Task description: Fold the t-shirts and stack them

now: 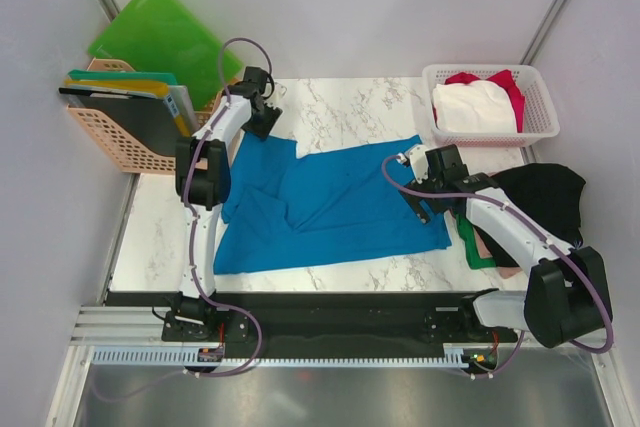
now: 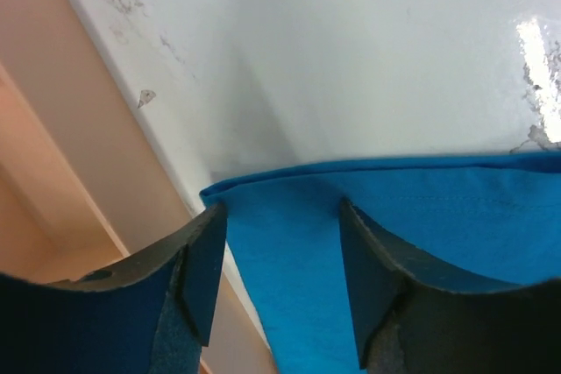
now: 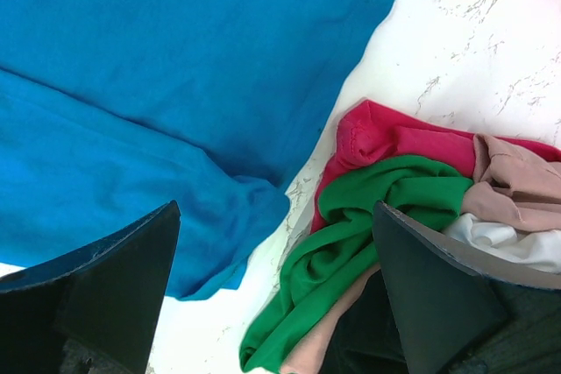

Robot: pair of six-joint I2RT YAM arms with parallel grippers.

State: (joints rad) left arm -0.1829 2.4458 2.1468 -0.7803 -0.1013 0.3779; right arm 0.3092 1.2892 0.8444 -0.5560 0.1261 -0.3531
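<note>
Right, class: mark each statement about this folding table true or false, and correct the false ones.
1. The blue t-shirt lies spread on the table. True.
2. The white basket is empty. False: it holds white and red cloth.
3. The left jaws straddle the blue t-shirt's edge. True.
4. The right jaws grip the green t-shirt. False: they stand open, holding nothing.
5. The green folder lies on the blue t-shirt. False: it stands at the far left, away from the shirt.
</note>
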